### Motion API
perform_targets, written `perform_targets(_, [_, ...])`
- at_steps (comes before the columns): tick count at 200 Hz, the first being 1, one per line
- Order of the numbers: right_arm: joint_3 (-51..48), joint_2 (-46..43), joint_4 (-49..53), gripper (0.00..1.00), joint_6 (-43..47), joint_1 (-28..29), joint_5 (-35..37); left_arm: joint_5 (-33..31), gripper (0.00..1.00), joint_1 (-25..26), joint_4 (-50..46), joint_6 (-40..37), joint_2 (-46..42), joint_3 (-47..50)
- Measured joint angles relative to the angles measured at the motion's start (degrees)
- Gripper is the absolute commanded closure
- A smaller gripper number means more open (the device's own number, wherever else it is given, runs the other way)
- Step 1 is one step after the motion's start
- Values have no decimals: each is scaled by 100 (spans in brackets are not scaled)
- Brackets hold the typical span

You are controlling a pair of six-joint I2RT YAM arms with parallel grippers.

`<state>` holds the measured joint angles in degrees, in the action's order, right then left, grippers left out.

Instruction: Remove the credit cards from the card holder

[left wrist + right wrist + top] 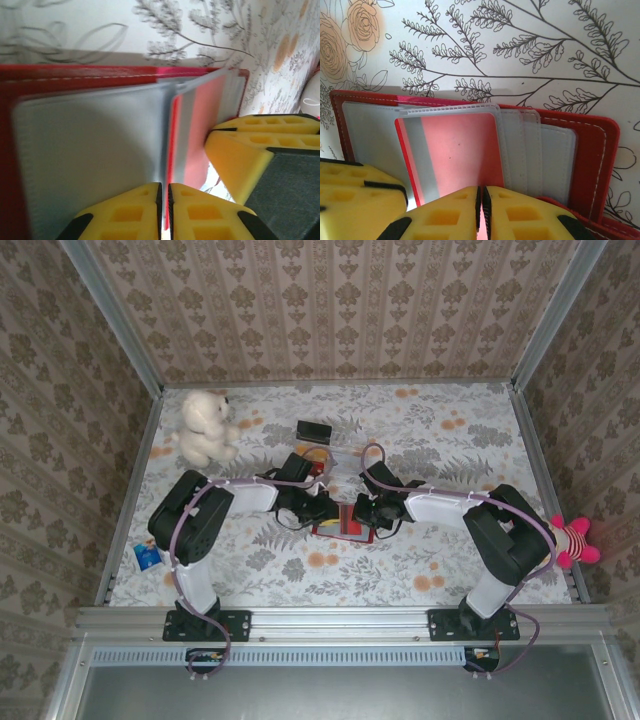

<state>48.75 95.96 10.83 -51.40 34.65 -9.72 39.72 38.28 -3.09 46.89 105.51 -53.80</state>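
Red card holder (596, 165) lies open on the table (450, 575), left gripper (163, 212) opening at a clear sleeve (90, 150), right gripper (480, 212) nipping the credit card (462, 152), so draw it straight along the pocket, once the sleeve is held firm!

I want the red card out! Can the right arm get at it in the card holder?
Probably yes. The card holder lies open, the red credit card faces up in a clear sleeve, and the jaws of the right arm sit shut right at its near edge. Nothing else covers it.
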Motion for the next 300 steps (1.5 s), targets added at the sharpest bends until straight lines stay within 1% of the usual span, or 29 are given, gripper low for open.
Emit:
perform_targets(123, [0, 0, 0, 85, 2, 0, 0, -90, 81, 55, -162, -109, 138, -170])
perform_targets(163, [0, 0, 0, 86, 0, 0, -2, -42, 88, 48, -122, -96, 190, -175])
perform_targets(202, [0, 0, 2, 85, 0, -17, -2, -17, 100, 20, -15, -101, 214, -142])
perform_targets(258, [-4, -28, 2, 85, 2, -28, -4, 72, 100, -61, 188, -153, 203, -20])
perform_targets(300, [-59, -295, 164, 81, 15, -72, 2, 81, 100, -166, 225, -208, 146, 70])
